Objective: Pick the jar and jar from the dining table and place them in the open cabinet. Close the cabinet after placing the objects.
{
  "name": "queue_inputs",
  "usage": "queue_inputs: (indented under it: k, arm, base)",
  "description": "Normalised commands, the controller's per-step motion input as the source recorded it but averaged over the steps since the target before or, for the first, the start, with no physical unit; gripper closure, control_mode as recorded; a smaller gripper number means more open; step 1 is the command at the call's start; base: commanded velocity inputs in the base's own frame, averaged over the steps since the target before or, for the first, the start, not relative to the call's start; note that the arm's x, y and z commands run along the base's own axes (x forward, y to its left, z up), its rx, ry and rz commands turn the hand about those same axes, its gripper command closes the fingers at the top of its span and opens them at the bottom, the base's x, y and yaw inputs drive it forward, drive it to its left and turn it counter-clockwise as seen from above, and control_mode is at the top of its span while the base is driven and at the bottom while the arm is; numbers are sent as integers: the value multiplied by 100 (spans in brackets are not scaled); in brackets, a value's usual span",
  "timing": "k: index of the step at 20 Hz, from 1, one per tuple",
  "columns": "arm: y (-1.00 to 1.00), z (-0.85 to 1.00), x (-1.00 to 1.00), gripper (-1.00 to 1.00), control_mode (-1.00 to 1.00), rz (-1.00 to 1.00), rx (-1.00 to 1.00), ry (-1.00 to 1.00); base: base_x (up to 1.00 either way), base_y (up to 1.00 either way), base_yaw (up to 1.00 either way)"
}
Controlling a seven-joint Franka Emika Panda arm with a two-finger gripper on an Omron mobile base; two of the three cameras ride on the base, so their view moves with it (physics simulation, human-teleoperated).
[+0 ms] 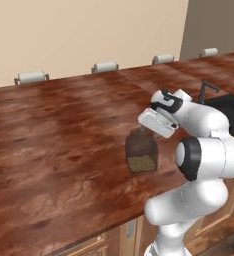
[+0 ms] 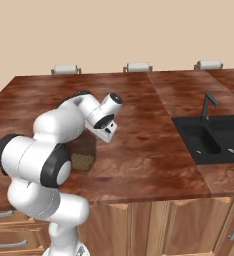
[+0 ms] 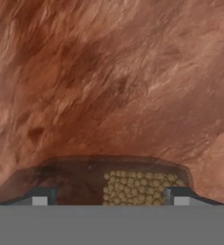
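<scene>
Standing upright on dining table (image 1: 54, 130) near front edge: wide round-shouldered jar (image 1: 141, 152), olive-yellow pellets in bottom. Gripper (image 1: 148, 129) poised right at jar's top, fingertips (image 3: 42, 197) spread wide, one each side of glass in hand view. Contact with jar unclear; grip cannot be confirmed. Black sink (image 2: 209, 137) well off to right.

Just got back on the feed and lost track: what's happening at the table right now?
The arm has its gripper down over the wider jar, the one holding olive-yellow pellets, which stands upright on the dining table near its front edge. In the hand view a fingertip sits on either side of the jar, so a grasp looks underway, but nothing shows it lifted yet. A black sink lies to the right.
</scene>
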Motion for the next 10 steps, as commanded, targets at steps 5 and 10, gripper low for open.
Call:
queue_inputs:
  k: [5,10]
  arm:
    - [19,-4,0,100,-100,0,1,0]
    - [10,34,-23,100,-100,0,-1,0]
  base:
    - [0,0,0]
    - [0,0,0]
